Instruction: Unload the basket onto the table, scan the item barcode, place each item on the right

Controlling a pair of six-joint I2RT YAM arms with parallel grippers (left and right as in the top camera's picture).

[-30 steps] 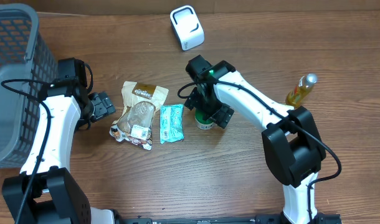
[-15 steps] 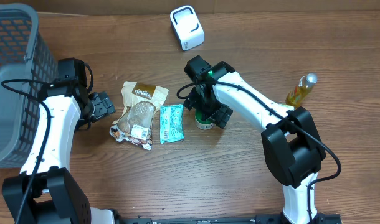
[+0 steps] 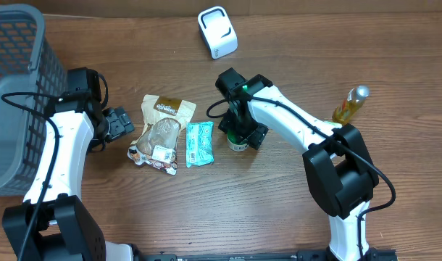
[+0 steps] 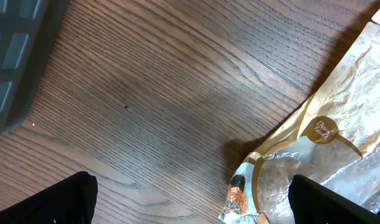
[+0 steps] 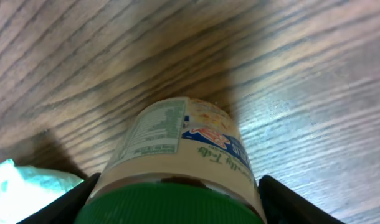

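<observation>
The item, a beige jar with a green lid (image 5: 184,149), stands upright on the wooden table, mostly hidden under my right gripper (image 3: 241,134) in the overhead view. In the right wrist view my right gripper (image 5: 177,205) straddles the jar just below the lid, with both fingers (image 5: 71,202) closing in on its sides. The white barcode scanner (image 3: 218,32) stands at the far middle of the table. My left gripper (image 3: 123,122) hovers open and holds nothing, beside the left edge of a brown snack bag (image 3: 161,134).
A teal packet (image 3: 200,143) lies between the snack bag and the jar. A yellow bottle with a silver cap (image 3: 350,106) lies at the right. A grey mesh basket (image 3: 18,87) fills the far left corner, its edge (image 4: 15,50) close to my left gripper.
The right gripper's fingers are closing in on the sides of the jar. The left arm and the other objects have not moved.
</observation>
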